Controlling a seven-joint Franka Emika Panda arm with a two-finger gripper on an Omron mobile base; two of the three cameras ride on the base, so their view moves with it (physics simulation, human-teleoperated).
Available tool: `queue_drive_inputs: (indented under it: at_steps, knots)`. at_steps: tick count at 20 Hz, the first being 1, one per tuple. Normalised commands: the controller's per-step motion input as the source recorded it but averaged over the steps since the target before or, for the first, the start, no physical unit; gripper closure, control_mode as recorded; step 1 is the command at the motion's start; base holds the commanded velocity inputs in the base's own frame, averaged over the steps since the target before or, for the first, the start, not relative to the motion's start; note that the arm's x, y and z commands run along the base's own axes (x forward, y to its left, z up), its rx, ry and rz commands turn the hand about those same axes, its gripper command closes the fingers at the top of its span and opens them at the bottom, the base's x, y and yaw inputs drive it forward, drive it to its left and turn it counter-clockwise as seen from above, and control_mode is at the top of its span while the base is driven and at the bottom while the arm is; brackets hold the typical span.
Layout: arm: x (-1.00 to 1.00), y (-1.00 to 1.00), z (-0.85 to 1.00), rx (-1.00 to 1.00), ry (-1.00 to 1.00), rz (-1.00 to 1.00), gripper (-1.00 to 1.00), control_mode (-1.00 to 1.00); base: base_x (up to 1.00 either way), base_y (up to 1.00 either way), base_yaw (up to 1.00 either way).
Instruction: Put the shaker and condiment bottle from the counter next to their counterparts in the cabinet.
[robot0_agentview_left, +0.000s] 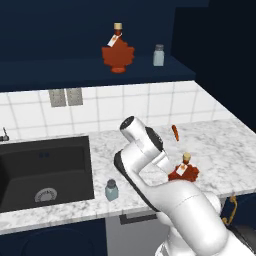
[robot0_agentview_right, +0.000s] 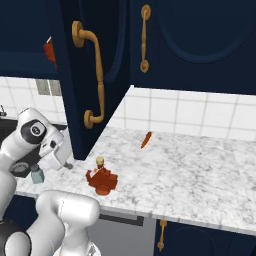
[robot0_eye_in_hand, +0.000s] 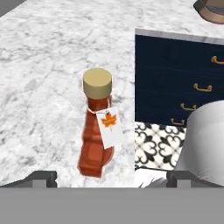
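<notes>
We're lined up on condiment bottle (robot0_eye_in_hand: 97, 131), upright on surface (robot0_eye_in_hand: 39, 65) near front edge. Fingers (robot0_eye_in_hand: 41, 178) spread apart, still short of bottle, nothing held; no contact. Shaker (robot0_agentview_left: 111, 190) beside sink (robot0_agentview_left: 30, 170), left of bottle. Counterparts on cabinet shelf (robot0_agentview_left: 75, 67) above.

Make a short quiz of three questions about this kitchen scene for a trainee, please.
1. True or false: the red-brown maple-leaf syrup bottle on the marble counter stands upright.
2. What stands on the navy cabinet shelf? A) one bottle and one shaker B) two shakers C) nothing
3. The small blue-grey glass shaker on the counter stands near the black ____.

Key: 1 true; 2 A; 3 sink.
</notes>
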Motion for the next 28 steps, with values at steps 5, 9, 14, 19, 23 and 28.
queue_drive_inputs:
  at_steps: [5,9,14,19,23,28]
  knots:
    - [-0.02,0.0,-0.28,-0.05,0.0,-0.2,-1.0,-1.0,0.0,0.0,0.0]
    - [0.0,-0.04,-0.28,-0.03,0.0,-0.15,-1.0,-1.0,0.0,0.0,0.0]
    - [0.08,-0.23,-0.32,-0.04,0.0,0.0,-1.0,-1.0,0.0,0.0,0.0]
    - [0.06,-0.01,-0.17,-0.06,0.0,0.0,-1.0,-1.0,0.0,0.0,0.0]
    - [0.24,0.0,0.0,-0.05,0.0,0.04,-1.0,-1.0,0.0,0.0,0.0]
    - [0.16,0.0,0.0,-0.03,0.0,0.03,-1.0,-1.0,0.0,0.0,0.0]
